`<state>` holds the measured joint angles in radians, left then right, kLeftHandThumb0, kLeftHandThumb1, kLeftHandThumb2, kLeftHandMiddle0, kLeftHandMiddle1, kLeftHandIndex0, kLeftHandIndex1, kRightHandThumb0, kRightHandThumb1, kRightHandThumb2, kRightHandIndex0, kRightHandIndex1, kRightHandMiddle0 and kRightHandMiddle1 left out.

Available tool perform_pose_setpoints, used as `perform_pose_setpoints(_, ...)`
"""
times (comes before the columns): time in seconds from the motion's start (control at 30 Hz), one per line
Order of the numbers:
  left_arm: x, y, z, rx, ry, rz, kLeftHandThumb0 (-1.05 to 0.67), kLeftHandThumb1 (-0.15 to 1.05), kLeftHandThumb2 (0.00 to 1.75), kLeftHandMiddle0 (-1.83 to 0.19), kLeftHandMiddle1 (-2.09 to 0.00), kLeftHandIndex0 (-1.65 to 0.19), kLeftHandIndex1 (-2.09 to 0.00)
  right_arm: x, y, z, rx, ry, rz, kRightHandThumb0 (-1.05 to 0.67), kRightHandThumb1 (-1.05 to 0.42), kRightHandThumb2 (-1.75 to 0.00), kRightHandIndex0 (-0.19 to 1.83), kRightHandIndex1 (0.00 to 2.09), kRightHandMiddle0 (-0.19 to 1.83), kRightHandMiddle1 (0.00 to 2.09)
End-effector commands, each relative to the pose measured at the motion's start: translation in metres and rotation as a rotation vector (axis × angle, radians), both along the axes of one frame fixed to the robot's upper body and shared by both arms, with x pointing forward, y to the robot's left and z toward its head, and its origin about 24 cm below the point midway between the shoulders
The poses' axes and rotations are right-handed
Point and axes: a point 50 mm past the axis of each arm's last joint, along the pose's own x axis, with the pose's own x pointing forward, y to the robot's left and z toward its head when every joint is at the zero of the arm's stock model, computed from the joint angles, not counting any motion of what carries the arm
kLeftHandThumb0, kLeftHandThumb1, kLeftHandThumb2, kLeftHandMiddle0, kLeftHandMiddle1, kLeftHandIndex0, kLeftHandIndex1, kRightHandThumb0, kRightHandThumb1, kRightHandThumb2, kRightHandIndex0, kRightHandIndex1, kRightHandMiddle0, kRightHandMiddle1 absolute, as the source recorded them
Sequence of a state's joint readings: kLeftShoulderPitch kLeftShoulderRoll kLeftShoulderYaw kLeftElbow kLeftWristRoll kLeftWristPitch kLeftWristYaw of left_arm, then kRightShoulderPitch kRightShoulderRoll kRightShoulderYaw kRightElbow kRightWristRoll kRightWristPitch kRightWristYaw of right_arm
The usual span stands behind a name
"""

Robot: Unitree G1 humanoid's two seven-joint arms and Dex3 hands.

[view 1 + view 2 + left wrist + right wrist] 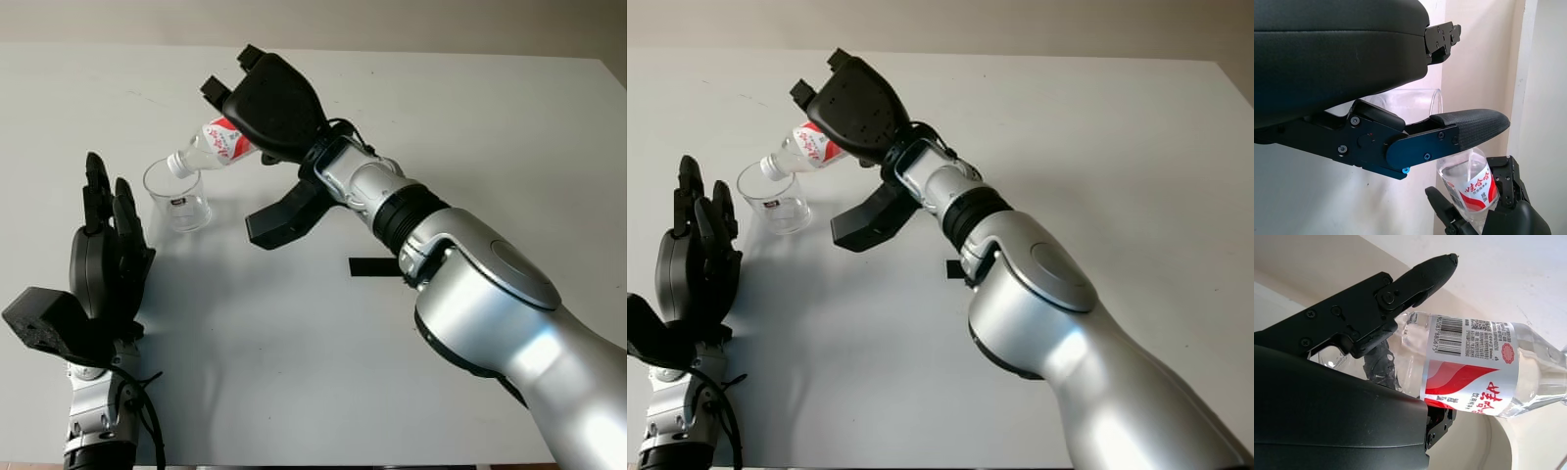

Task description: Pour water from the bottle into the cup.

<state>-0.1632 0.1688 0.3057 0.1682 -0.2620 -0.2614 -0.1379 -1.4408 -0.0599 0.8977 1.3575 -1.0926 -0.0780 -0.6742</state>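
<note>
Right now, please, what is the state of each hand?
Left hand: open, holding nothing, near the cup.
Right hand: closed on the bottle, tilted with its mouth over the cup.

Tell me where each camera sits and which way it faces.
Eye views: on the head, looking down at the table, both arms in shot.
Left wrist: on the open left hand, looking past it toward the cup.
Right wrist: on the right hand, looking along the tilted bottle in its fingers.
All share the bottle.
</note>
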Motion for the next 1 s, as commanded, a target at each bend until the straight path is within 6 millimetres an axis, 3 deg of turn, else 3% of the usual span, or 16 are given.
perform_pose_setpoints(0.0,-0.006,-0.003,-0.02,-0.035,0.066,0.005,-0.8,1.05,0.67,0.16,-0.05,0.19,-0.05,0.001,-0.002,0.005,0.038,-0.007,0.007,-0.42,-0.94,-0.05,0.94,2.09,0.33,1.76)
perform_pose_setpoints(0.07,-0.006,-0.003,-0.02,-0.035,0.066,0.004,-0.8,1.05,0.67,0.16,-0.05,0.19,-0.05,0.001,-0.003,0.005,0.119,0.05,-0.002,-0.42,-0.94,-0.05,0.96,2.09,0.31,1.87)
perform_pose_setpoints(0.13,-0.006,-0.003,-0.02,-0.039,0.066,0.001,-0.8,1.05,0.67,0.16,-0.05,0.19,-0.05,0.002,-0.003,0.004,0.341,0.215,0.009,-0.36,-0.92,-0.05,0.9,2.09,0.33,1.66)
perform_pose_setpoints(0.2,-0.006,-0.002,-0.021,-0.042,0.066,0.0,-0.8,1.05,0.67,0.16,-0.06,0.19,-0.05,0.003,-0.003,0.004,0.492,0.328,0.031,-0.27,-0.95,-0.06,0.87,2.09,0.31,1.61)
perform_pose_setpoints(0.33,-0.007,-0.001,-0.02,-0.039,0.066,0.004,-0.8,1.05,0.67,0.15,-0.06,0.18,-0.05,0.004,-0.005,0.003,0.665,0.46,0.043,-0.18,-1.03,-0.14,0.96,2.09,0.31,2.03)
perform_pose_setpoints(0.4,-0.007,0.0,-0.02,-0.032,0.067,0.004,-0.8,1.05,0.67,0.15,-0.05,0.19,-0.05,0.006,-0.007,0.001,0.736,0.522,0.029,-0.18,-1.04,-0.23,0.98,2.09,0.41,2.08)
perform_pose_setpoints(0.5,-0.008,0.001,-0.02,-0.029,0.067,0.007,-0.8,1.05,0.67,0.15,-0.05,0.19,-0.05,0.01,-0.013,0.0,0.899,0.653,0.017,-0.16,-1.04,-0.22,1.04,2.09,0.57,2.09)
perform_pose_setpoints(0.77,-0.009,0.004,-0.019,-0.027,0.068,0.006,-0.8,1.05,0.66,0.16,-0.05,0.19,-0.05,0.018,-0.032,-0.006,1.241,0.875,0.014,-0.14,-1.04,-0.16,1.13,2.09,1.24,2.09)
perform_pose_setpoints(0.9,-0.01,0.005,-0.018,-0.03,0.066,0.006,-0.8,1.05,0.66,0.15,-0.05,0.19,-0.05,0.023,-0.049,-0.008,1.407,1.06,0.076,-0.17,-1.05,-0.2,1.2,2.09,1.34,2.09)
perform_pose_setpoints(0.97,-0.01,0.005,-0.018,-0.024,0.064,0.004,-0.8,1.05,0.66,0.16,-0.05,0.19,-0.04,0.024,-0.058,-0.01,1.49,1.154,0.148,-0.17,-1.05,-0.24,1.34,2.09,1.37,2.09)
